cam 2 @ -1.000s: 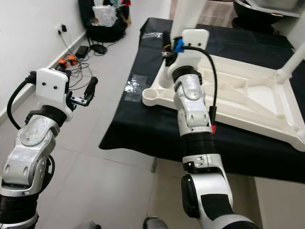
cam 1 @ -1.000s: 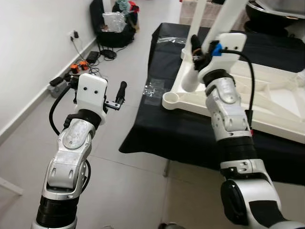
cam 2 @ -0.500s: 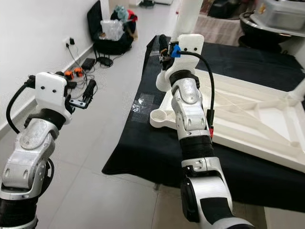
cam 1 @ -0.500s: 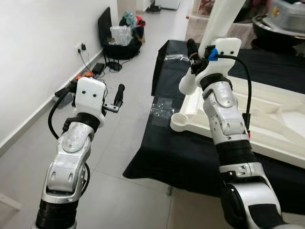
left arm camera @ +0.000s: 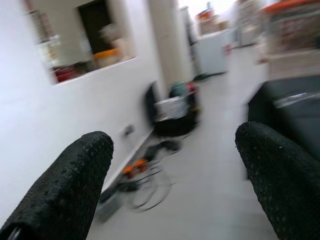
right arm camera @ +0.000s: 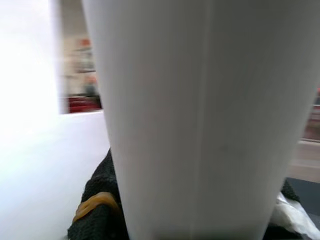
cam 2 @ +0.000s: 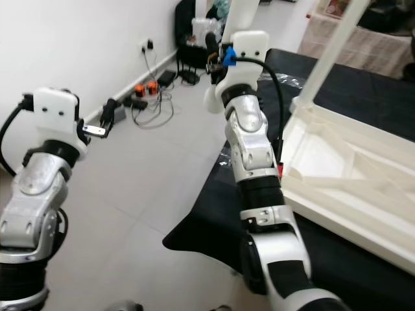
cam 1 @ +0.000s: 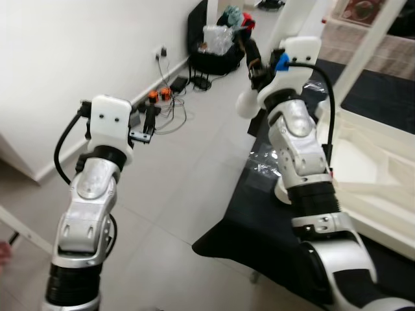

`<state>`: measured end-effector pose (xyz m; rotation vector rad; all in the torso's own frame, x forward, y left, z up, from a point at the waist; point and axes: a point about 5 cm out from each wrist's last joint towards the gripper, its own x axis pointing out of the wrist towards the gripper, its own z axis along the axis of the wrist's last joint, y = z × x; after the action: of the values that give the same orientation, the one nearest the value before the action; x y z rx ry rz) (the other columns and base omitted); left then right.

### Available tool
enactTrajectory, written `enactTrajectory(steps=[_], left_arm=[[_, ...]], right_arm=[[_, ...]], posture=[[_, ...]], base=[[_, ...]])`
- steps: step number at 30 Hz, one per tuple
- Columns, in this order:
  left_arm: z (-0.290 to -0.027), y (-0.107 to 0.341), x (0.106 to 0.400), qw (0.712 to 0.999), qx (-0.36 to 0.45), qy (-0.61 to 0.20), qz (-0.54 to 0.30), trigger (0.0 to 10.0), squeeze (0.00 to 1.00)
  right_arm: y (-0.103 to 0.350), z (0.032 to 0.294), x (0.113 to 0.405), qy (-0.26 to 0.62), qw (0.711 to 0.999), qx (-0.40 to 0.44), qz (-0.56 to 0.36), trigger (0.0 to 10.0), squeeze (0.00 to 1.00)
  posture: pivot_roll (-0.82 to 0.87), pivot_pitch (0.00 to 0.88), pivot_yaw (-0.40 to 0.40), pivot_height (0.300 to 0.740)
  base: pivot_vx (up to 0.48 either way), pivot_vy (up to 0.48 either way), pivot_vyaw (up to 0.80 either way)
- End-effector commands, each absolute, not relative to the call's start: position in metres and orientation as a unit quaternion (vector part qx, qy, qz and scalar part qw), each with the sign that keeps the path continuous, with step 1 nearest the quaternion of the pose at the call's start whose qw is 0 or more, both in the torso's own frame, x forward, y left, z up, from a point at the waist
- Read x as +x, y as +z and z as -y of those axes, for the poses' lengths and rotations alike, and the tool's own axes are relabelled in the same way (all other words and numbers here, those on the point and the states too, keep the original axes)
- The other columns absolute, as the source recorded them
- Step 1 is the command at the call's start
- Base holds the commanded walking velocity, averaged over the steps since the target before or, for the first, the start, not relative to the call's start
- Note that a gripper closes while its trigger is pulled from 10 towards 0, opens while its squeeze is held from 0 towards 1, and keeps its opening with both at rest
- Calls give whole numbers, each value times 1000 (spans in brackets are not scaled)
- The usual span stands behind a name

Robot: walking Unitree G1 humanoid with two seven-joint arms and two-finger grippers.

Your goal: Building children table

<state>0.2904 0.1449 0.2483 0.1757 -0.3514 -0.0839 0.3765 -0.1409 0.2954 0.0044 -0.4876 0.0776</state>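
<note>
My right gripper (cam 1: pixel 253 57) is raised and shut on a loose white table leg (cam 2: pixel 213 97). The leg's blunt end hangs below the fingers and its shaft rises out of the top of the view. In the right wrist view the leg (right arm camera: pixel 200 120) sits close against a black finger (right arm camera: pixel 97 212). The white tabletop (cam 1: pixel 373 188) lies upside down on a black cloth (cam 1: pixel 259 220), with another leg (cam 2: pixel 334 52) standing upright on it. My left gripper (cam 1: pixel 150 120) is held out over the floor, open and empty, its fingers (left arm camera: pixel 65 190) wide apart.
A black bag with clutter (cam 1: pixel 214 55) stands by the white wall. A power strip and cables (cam 1: pixel 165 97) lie on the grey floor beneath my left gripper. The cloth's near corner (cam 2: pixel 188 236) hangs over the floor. A white bar (cam 1: pixel 19 227) crosses the lower left.
The camera has swung, so the whole scene shifted. The right gripper with the leg has moved a little up and sideways. The left arm keeps its pose.
</note>
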Motion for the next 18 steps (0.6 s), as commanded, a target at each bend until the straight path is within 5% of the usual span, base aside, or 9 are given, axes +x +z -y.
enactTrajectory(steps=[1,11,18], left_arm=[[-146,245,290,981,89,-41,168,10000,0],[-146,246,290,980,98,-41,169,10000,0],[-147,245,291,978,113,-45,169,10000,0]], right_arm=[[298,140,375,36,968,2,250,10000,0],[300,139,376,36,967,4,251,10000,0],[300,139,376,35,967,2,251,10000,0]], posture=[[55,48,-66,740],[57,54,-72,740],[56,57,-69,740]], base=[[0,0,0],[0,0,0],[108,-329,0]])
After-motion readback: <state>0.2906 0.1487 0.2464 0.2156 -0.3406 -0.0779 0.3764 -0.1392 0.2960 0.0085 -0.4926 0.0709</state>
